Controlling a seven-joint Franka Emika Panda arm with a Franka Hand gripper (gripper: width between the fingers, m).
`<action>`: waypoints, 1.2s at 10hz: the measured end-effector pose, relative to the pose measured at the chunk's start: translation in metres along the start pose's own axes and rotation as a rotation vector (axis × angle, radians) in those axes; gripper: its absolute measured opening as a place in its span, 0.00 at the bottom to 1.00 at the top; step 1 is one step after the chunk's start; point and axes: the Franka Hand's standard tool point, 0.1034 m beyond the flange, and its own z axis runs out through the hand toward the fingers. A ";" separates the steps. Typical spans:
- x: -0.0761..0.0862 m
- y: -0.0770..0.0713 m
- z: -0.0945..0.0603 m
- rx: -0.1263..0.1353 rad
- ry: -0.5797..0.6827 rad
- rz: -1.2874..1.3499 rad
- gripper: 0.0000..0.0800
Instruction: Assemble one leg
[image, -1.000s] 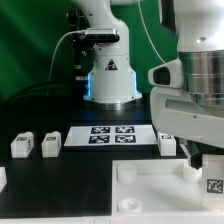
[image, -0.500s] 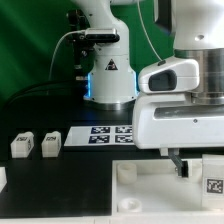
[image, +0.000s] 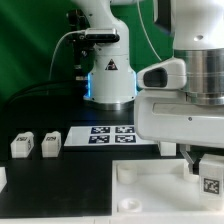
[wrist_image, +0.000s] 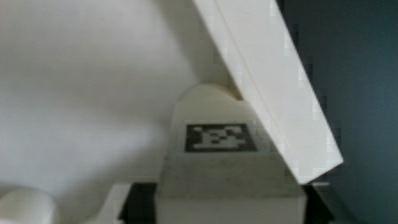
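A: Where's the hand rn?

B: Exterior view: low on that view's right, over the large white square tray-like top (image: 150, 190) w/ round corner sockets. The arm's big white housing hides most of it; only the dark fingers (image: 189, 161) poke out underneath.

A: Holding anything?

B: Looks like it. The hand (wrist_image: 228, 205) is clamped on the leg (wrist_image: 217, 150), a small white plastic block-shaped peg w/ a black-and-white square tag. Wrist view shows the peg sitting between the two dark fingertips, tag facing the cam, rounded end pointing away. In the exterior view the same leg (image: 210, 178) shows at the frame's edge, tag visible, right at the fingers.

A: How wide's the opening?

B: Narrow, just peg width, both sides touching it afaict.

A: Leg touching the tray?

B: Can't tell. It's right over or against the white top; a raised white edge (wrist_image: 267, 80) runs diagonally just beside it.

A: Other stuff?

B: Two more white tagged pegs (image: 22, 145) (image: 50, 143) sit side by side on the dark surface (image: 40, 120) at exterior view's left, well apart from the hand. The marker board (image: 108, 135) lies flat between them and the arm.
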 end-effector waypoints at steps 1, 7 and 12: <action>0.000 0.000 0.000 0.000 0.000 0.089 0.36; 0.003 -0.004 0.001 -0.044 -0.090 1.247 0.37; -0.001 -0.005 0.003 -0.050 -0.087 1.204 0.61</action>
